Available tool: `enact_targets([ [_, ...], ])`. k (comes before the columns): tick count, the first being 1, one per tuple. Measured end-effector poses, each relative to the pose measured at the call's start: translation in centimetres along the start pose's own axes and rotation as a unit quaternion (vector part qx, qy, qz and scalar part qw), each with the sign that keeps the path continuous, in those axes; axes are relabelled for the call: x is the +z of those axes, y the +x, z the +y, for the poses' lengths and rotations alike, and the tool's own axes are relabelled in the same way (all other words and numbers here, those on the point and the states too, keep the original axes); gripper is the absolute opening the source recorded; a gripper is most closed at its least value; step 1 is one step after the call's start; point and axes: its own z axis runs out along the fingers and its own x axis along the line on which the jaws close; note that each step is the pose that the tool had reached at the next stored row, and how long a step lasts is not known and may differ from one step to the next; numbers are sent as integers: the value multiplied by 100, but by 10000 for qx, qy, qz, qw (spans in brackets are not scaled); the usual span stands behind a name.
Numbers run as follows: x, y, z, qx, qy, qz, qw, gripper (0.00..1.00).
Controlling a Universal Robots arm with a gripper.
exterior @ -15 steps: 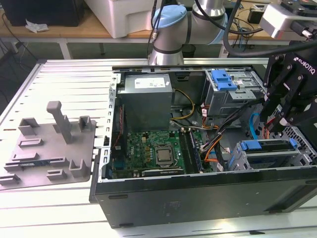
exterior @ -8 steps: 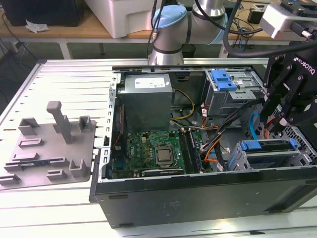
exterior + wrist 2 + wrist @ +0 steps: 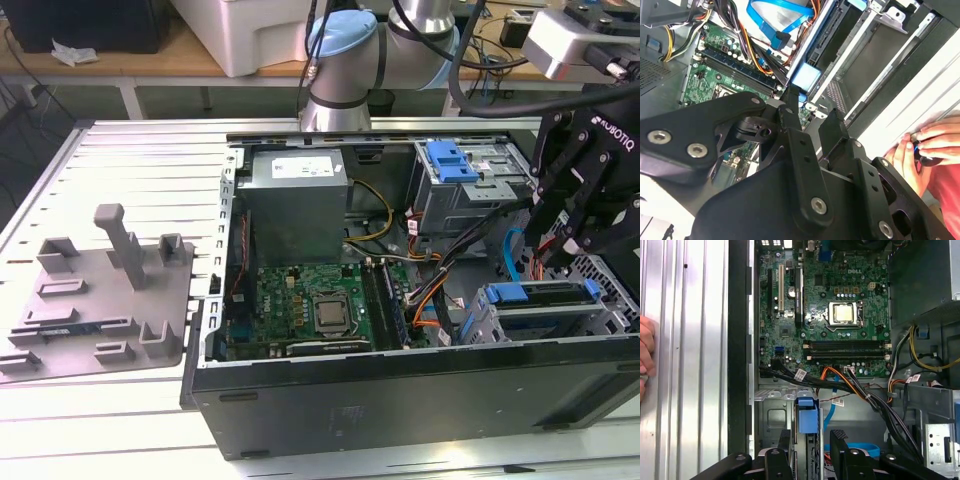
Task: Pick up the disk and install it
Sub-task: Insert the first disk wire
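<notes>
Black two-finger gripper [image 3: 566, 252] hovers over open black computer case [image 3: 400, 390], fingers spread apart, holding nothing. Silver disk in blue plastic carrier [image 3: 540, 296] sits slotted in grey metal drive cage [image 3: 478, 322], just beneath fingertips.

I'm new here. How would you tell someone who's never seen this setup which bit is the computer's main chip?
Find the black computer case lying open on the metal table. Inside it lies a green circuit board, and near its middle sits the chip. It is the one flat, shiny silver square there; its neighbours are long dark slots.
</notes>
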Motion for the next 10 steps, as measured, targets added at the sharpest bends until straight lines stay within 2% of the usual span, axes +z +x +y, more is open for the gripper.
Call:
enact_targets([
  [6,12,-35,-4,0,11,0,10000,44],
  [10,20,-42,-24,0,39,2,10000,44],
])
